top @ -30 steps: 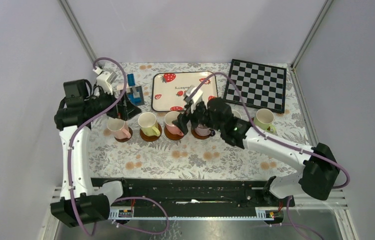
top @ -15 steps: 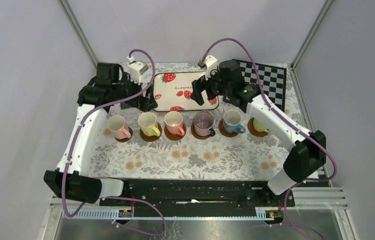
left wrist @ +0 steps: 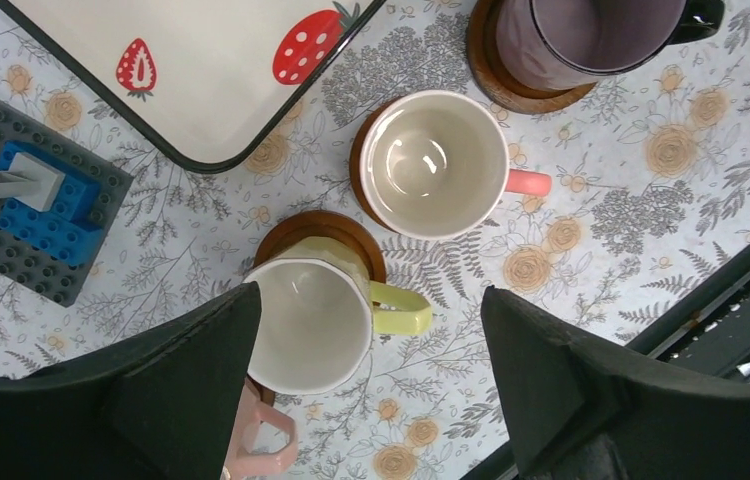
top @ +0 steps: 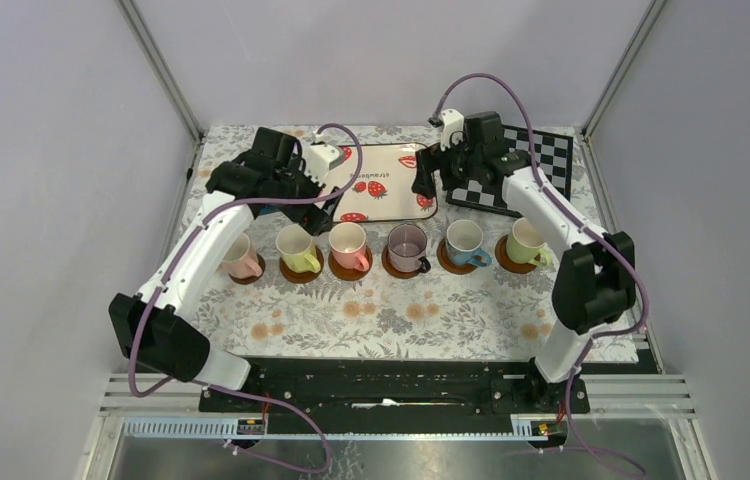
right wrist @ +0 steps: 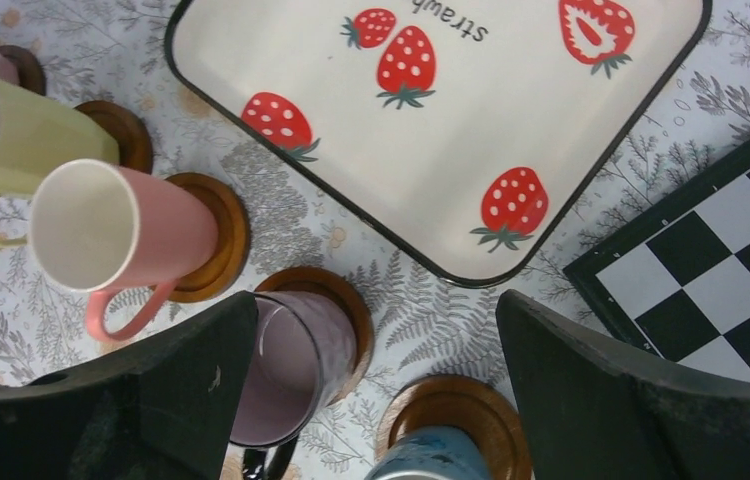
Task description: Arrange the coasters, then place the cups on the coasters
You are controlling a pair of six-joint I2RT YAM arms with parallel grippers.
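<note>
Six cups stand in a row across the table, each on a brown coaster (top: 389,268): pale pink (top: 240,257), yellow-green (top: 297,248), pink (top: 348,243), mauve (top: 407,245), light blue (top: 465,241) and green (top: 526,241). My left gripper (top: 319,212) hangs open and empty above the left part of the row; its wrist view looks down into the yellow-green cup (left wrist: 306,325) and the pink cup (left wrist: 436,165). My right gripper (top: 425,182) hovers open and empty behind the mauve cup (right wrist: 291,365), with the light blue cup's coaster (right wrist: 461,405) below it.
A white strawberry-printed tray (top: 396,200) lies behind the row. A black-and-white chessboard (top: 541,165) sits at the back right. A small grey and blue brick build (left wrist: 36,215) stands left of the tray. The black rail runs along the near edge.
Both arms have come lower, the left one moving rightward and the right one toward the back of the table. The right gripper has left the mauve cup. The left jaws have narrowed slightly.
</note>
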